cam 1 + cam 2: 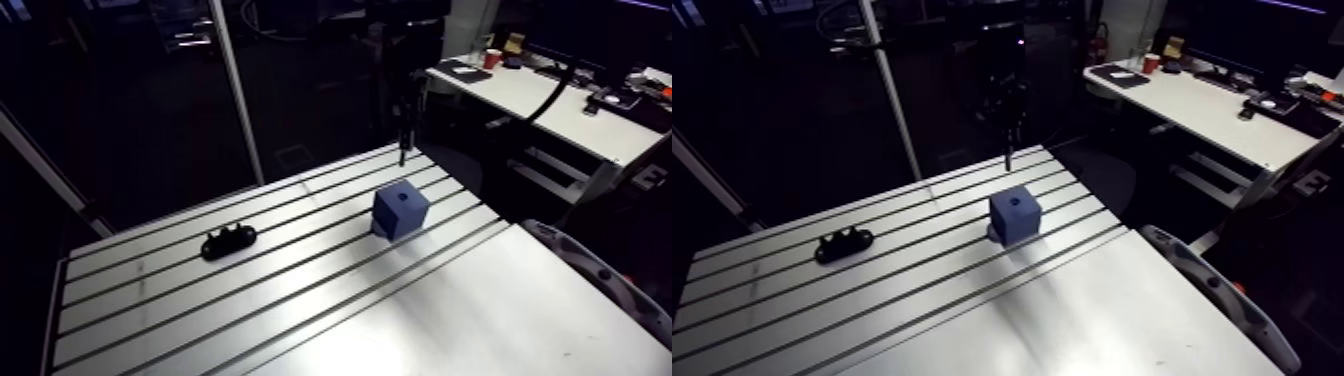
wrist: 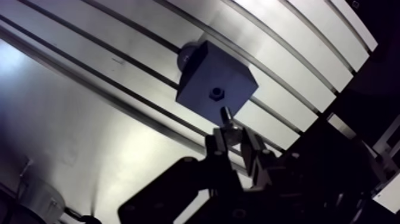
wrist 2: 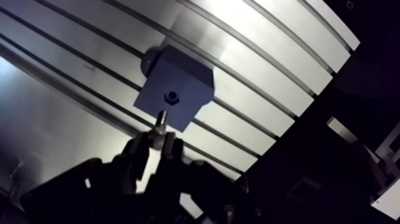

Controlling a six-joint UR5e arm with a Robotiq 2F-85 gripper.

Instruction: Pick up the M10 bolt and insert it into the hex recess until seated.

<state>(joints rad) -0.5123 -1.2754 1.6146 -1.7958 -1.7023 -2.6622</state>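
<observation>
- Gripper (image 2: 233, 138): two fingers clamped on the head of the M10 bolt (image 2: 225, 114), shank pointing down and away from the fingers.
- M10 bolt: held in the air above the slotted table (image 1: 300, 320), roughly straight above the blue block (image 2: 217, 74), outside its hex recess (image 2: 216, 93).
- Blue block: stands on the table, recess in its top face.
- Black clamp-like part (image 1: 229, 241): lies on the table, well apart from the block.

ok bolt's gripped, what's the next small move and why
Probably lower the bolt into the hex recess in the blue block: the gripper is shut on it, and it hangs roughly straight above the recess.
</observation>
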